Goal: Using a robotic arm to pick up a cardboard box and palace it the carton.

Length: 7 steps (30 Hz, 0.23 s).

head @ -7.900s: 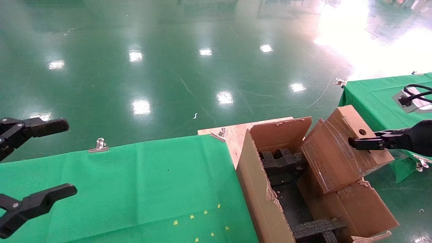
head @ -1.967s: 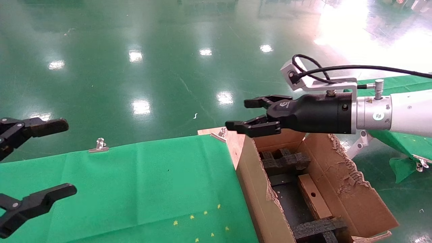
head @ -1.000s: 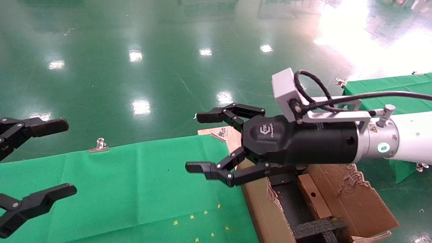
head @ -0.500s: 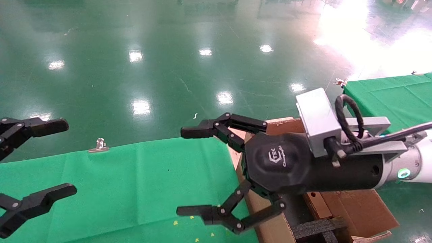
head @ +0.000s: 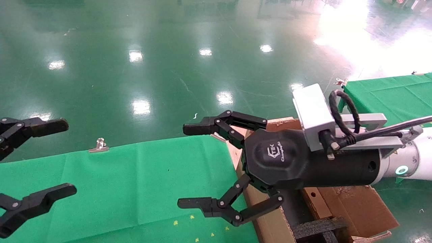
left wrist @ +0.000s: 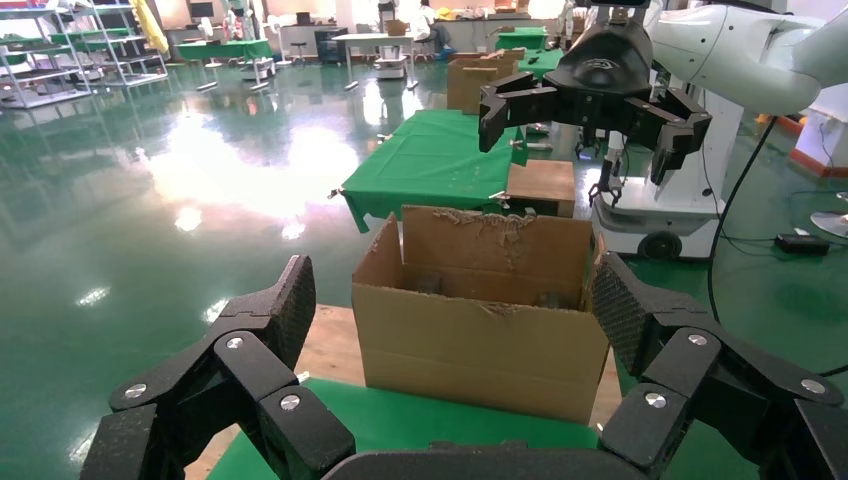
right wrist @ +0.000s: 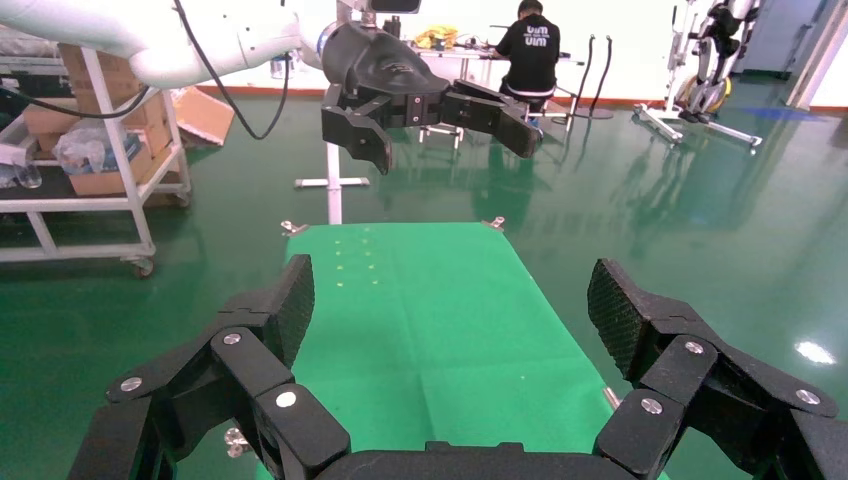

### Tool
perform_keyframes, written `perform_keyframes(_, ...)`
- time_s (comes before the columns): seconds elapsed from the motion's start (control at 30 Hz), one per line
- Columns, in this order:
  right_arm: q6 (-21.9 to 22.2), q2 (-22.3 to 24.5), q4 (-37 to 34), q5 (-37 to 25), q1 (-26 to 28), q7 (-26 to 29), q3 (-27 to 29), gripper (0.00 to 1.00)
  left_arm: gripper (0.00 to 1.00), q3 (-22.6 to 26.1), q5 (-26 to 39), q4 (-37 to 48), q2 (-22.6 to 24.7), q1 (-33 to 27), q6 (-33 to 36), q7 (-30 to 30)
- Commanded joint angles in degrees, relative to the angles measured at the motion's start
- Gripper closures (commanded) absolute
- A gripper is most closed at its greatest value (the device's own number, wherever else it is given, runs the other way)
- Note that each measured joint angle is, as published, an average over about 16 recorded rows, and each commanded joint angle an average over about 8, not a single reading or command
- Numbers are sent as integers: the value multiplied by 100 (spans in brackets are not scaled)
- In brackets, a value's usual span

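Observation:
The small cardboard box (head: 313, 203) lies inside the carton (head: 357, 209), hole face up, between black foam inserts (head: 314, 227). The white right arm (head: 410, 162) reaches across the carton. My right gripper (head: 190, 166) is open and empty, above the green table's right end, left of the carton. It also shows open in the right wrist view (right wrist: 455, 305), over the green cloth. My left gripper (head: 62, 158) is open and empty at the far left. In the left wrist view (left wrist: 455, 305) it faces the carton (left wrist: 480, 340), with the right gripper (left wrist: 590, 100) above and beyond the carton.
The green-clothed table (head: 135, 182) is held by metal clips (head: 99, 145). A wooden board (head: 234, 135) lies under the carton. A second green table (head: 388, 91) stands at the right. Another brown box (left wrist: 541, 187) stands beyond the carton. Shiny green floor surrounds everything.
The right gripper let go of the cardboard box in the carton, rose, and swung left and nearer with its jaws opened wide. The left gripper has not moved.

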Motion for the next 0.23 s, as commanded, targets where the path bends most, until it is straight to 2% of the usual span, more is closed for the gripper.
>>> perform_keyframes(0.03, 12, 5, -8, -9, 13, 7, -17, 0, 0, 0, 0, 0, 0, 0, 0, 0)
perform_keyframes(0.23, 23, 11, -19, -20, 30, 16, -38, 0, 0, 0, 0, 0, 0, 0, 0, 0)
